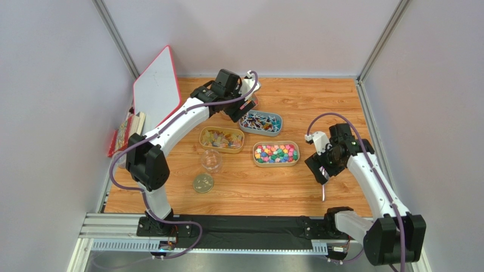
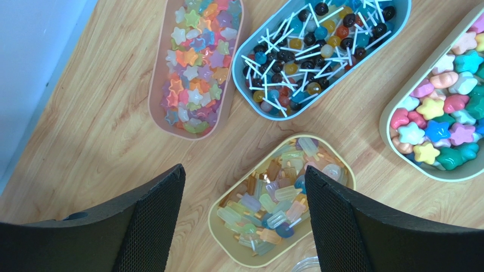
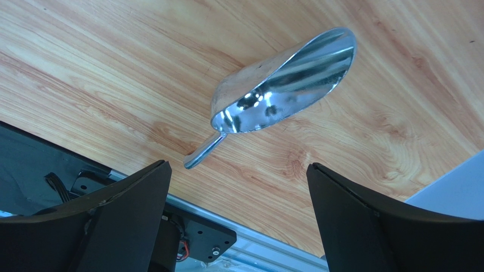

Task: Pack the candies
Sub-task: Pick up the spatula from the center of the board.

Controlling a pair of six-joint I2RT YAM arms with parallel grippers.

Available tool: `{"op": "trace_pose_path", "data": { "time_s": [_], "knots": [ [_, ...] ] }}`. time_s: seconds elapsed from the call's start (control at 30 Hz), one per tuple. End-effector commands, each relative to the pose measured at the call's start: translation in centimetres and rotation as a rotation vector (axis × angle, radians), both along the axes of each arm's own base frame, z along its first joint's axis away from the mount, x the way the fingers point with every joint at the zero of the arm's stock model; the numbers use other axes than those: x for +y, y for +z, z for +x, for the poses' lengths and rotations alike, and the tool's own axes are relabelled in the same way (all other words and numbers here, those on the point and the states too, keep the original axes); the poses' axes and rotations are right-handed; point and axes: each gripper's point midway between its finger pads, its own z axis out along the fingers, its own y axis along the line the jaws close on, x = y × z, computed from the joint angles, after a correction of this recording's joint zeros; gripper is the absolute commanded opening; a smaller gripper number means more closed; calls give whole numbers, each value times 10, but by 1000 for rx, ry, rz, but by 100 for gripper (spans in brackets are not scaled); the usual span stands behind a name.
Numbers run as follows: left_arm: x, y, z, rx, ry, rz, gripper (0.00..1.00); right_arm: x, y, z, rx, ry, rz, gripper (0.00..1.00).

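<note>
Left pincer (image 2: 244,170) gaping; jar (image 2: 305,265) cut off.

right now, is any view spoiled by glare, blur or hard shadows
Right wrist: the metal scoop mirrors bright streaks, yet its edges stay sharp. Left wrist: candies crisp, evenly lit, no glare. Top external: soft, even light, only faint shadows; the clear jar is hard to pick out against the table.
</note>
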Motion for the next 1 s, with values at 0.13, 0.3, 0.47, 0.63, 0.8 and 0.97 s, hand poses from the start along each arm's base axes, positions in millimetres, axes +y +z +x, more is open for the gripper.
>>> {"op": "trace_pose_path", "data": {
  "time_s": [0.13,0.3,0.47,0.63,0.8,0.97],
  "knots": [
    [0,23,-3,-36,21,-50,84,-4,-19,9,91,5,-7,100],
    [5,21,-6,-37,24,-35,84,11,-24,23,118,20,70,100],
    [10,17,-10,-38,19,-13,84,13,-35,36,151,-5,76,98],
    [11,16,-12,-37,12,-6,84,11,-40,48,126,-4,63,60],
    [15,17,-8,-52,28,10,84,7,-47,49,150,-52,52,47],
    [12,13,-9,-38,26,7,84,0,-53,55,139,-83,21,17]
  ]
}}
